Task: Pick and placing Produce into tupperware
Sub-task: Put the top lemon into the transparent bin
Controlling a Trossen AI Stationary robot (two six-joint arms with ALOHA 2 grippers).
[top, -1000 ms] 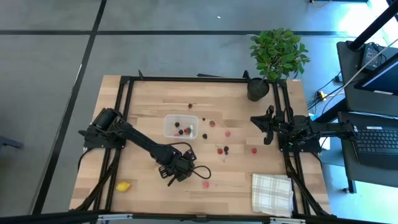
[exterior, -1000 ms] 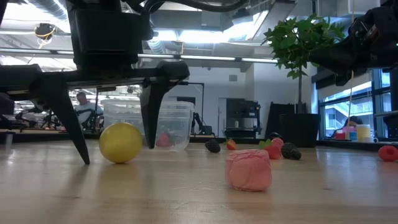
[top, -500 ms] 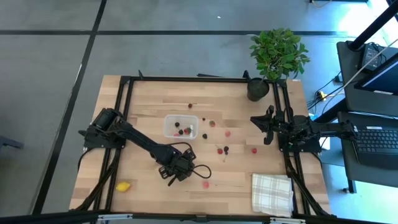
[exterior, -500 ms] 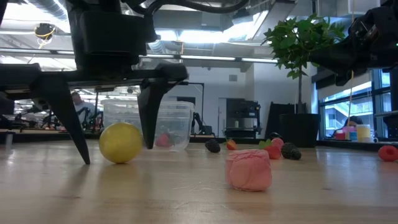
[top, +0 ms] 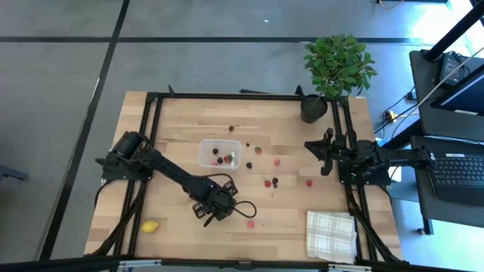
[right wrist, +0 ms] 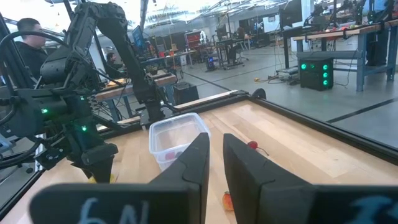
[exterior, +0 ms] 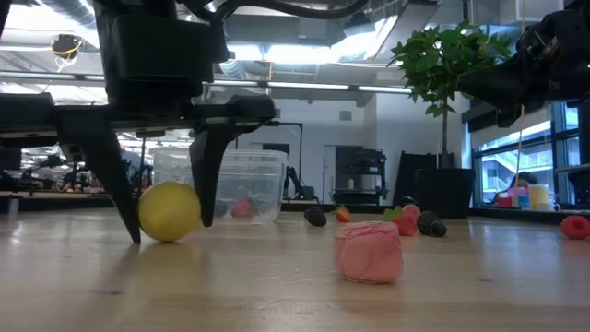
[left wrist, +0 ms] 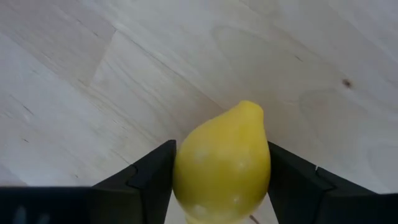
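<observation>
Yellow lemon (left wrist: 222, 163) sits on the wooden counter (left wrist: 124, 68) between the fingers of the left claw (exterior: 161, 217), which bracket it on both sides and appear to touch its flanks without a confirmed clamp; its smooth, rounded skin could squirt out or roll if the fingers meet it off-centre. Farther off, the clear tupperware (top: 219, 153) already holds a few berries, so a loosely held lemon may drop in transit. Right claw (right wrist: 214, 163) waits with fingers together at the counter's right edge.
</observation>
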